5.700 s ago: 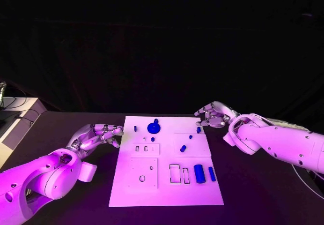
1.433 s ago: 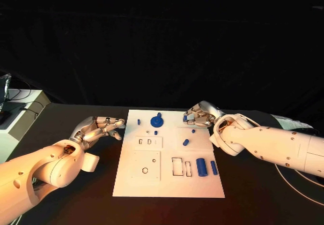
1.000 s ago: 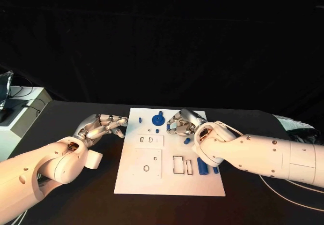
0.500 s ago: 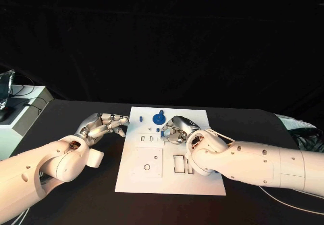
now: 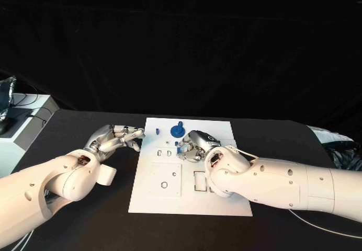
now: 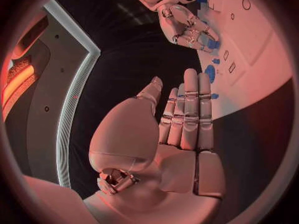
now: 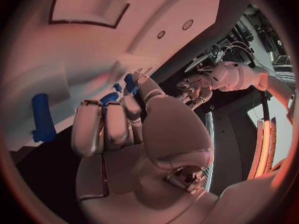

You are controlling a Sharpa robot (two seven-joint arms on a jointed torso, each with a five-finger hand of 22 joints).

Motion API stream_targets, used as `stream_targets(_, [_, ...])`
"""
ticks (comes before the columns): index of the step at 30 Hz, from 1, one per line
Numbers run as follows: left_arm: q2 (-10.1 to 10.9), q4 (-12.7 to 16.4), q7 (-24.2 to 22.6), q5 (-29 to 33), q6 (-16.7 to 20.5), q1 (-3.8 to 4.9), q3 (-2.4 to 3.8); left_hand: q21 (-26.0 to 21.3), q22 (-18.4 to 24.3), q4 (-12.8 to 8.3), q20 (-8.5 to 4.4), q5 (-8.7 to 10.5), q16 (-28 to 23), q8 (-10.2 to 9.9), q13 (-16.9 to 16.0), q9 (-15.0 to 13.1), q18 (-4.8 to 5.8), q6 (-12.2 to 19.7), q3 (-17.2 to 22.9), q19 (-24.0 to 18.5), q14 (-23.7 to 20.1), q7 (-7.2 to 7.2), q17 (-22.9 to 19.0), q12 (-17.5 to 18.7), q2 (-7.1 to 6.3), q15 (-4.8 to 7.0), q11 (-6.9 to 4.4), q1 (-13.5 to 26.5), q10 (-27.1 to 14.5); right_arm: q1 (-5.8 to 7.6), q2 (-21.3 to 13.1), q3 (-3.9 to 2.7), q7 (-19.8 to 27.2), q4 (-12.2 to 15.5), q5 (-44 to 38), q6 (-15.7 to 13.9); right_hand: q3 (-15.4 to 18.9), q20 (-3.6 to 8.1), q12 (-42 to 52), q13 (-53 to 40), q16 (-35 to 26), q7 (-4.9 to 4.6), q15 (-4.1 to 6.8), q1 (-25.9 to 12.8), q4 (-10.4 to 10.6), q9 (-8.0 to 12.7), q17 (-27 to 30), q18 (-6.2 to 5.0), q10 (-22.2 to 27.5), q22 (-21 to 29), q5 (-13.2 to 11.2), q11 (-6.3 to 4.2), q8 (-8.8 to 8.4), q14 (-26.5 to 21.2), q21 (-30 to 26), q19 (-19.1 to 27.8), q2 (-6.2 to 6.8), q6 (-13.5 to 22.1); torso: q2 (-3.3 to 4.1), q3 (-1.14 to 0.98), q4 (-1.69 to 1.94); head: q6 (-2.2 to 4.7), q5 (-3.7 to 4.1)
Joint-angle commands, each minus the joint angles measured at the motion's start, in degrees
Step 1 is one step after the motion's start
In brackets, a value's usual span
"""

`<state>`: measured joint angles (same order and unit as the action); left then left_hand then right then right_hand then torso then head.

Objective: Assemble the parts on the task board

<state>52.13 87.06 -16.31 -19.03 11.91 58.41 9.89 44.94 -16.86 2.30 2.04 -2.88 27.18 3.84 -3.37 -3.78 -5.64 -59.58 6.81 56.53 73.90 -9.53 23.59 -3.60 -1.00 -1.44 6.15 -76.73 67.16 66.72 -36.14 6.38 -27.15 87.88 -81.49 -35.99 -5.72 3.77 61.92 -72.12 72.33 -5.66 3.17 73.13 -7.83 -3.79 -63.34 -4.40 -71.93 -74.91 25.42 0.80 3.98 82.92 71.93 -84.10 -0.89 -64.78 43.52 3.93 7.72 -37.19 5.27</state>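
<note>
- Right hand [image 5: 193, 145] reaches over the middle of the task board [image 5: 226, 204], its fingers curled down and close together. The left wrist view shows something blue at its fingertips [image 6: 211, 43], but whether the hand holds that piece or only touches it I cannot tell.
- Left hand [image 5: 114, 139] hovers over the black table [image 5: 90, 209] just beside the board's left edge. Its fingers are straight, lying side by side, and nothing is in them.
- The task board is a white plate lying flat in the middle of the table, with cut-outs in its face.
- Near its far edge a round blue disc [image 5: 177, 130] sits on the board, with a small blue peg [image 5: 157, 131] to its left.
- Below those, two small upright slots [image 5: 163, 153] lie side by side on the board's left half; what is in them cannot be made out.
- A square recessed panel [image 5: 165, 180] takes up the lower left of the board and has an oval hole [image 5: 165, 185] and a small round hole in it.
- A narrow rectangular pocket [image 5: 200, 182] lies just right of that panel, partly hidden by the right arm.
- In the right wrist view a blue cylinder [image 7: 41, 115] lies on the white board, well apart from the fingers, and smaller blue pieces [image 7: 127, 84] sit close to the fingertips.
</note>
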Motion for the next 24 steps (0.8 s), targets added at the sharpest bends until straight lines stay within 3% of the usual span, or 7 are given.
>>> stream_targets(1, [-0.1, 0.1, -0.1, -0.1, -1.1, 0.0, 0.04, 0.2, 0.0, 0.1, -0.04, -0.03, 0.3, -0.2, -0.1, 0.0, -0.84, 0.3, 0.2, -0.4, -0.3, -0.15, -0.1, 0.2, 0.1, -0.16, -0.03, 0.3, -0.2, -0.12, 0.1, 0.01, -1.4, -0.3, -2.9, 0.3, 0.0, 0.39, -0.4, -0.1, -0.2, -0.46, 0.3, -0.3, 0.1, 0.0, 0.0, 0.68, 0.0, -10.2, 0.1, -0.41, 0.18, 0.2, -0.3, -2.5, 0.25, -0.9, 0.01, 0.03, 0.02, -0.21, 0.01])
stream_targets(24, [0.0, 0.1, 0.1, -0.1, -1.3, 0.0, 0.04, 0.2, 0.0, 0.1, -0.04, -0.03, 0.3, -0.2, -0.1, 0.0, -0.84, 0.3, 0.2, -0.4, -0.3, -0.15, -0.1, 0.2, 0.1, -0.16, -0.03, 0.3, -0.2, -0.37, 0.5, 0.01, -2.8, -1.0, -5.7, 1.2, -0.1, 0.39, -0.5, 0.0, -0.3, -0.48, 0.3, -0.5, 0.4, 0.0, 0.2, 0.69, 0.1, -10.2, 0.1, -0.39, 0.17, 0.2, -0.3, -2.5, 0.59, -0.9, 0.04, -0.01, -0.03, -0.62, -0.36])
